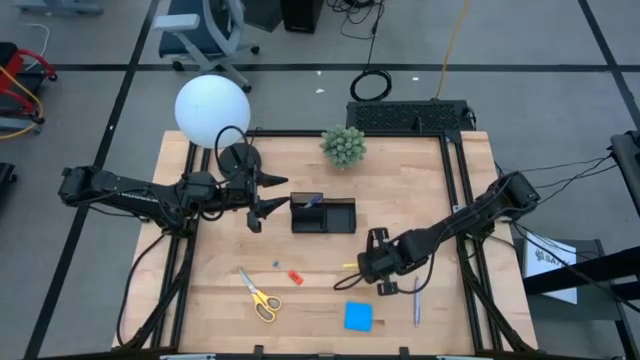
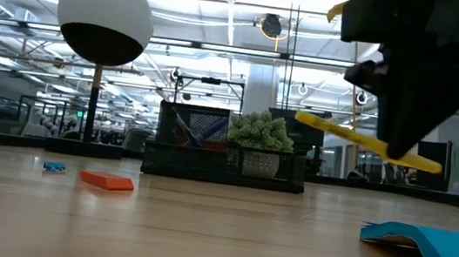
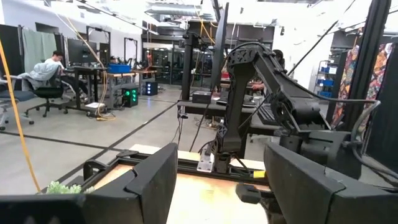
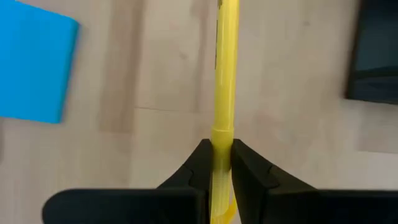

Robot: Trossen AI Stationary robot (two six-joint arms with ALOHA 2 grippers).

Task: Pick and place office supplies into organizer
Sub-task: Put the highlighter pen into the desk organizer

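The organizer (image 1: 323,215), a low black tray on the wooden table (image 1: 210,300), serves as the landmark. Left of it, the left gripper (image 1: 262,197) hovers with its 2 fingers (image 3: 140,186) spread wide and nothing between them, the tips just short of the organizer's left end. The white lamp globe (image 1: 212,110) sits beyond that arm, up and left of the organizer. Below and left of the organizer lie the yellow-handled scissors (image 1: 260,296), flat on the wood, with a tiny blue piece (image 1: 275,265) and a small red piece (image 1: 295,277) between them and the tray. The green plant ball (image 1: 344,146) stands just behind the organizer. Inside the organizer's left compartment a blue item leans, too small to identify. Below and right of the organizer, the right gripper (image 4: 221,163) is pinched tight on a yellow pen (image 4: 224,74), which is lifted clear of the table and tilted in the low view. The blue sticky-note pad (image 1: 358,316) lies flat below the gripper, well apart from the organizer. A slim blue-grey pen (image 1: 417,303) lies right of the pad
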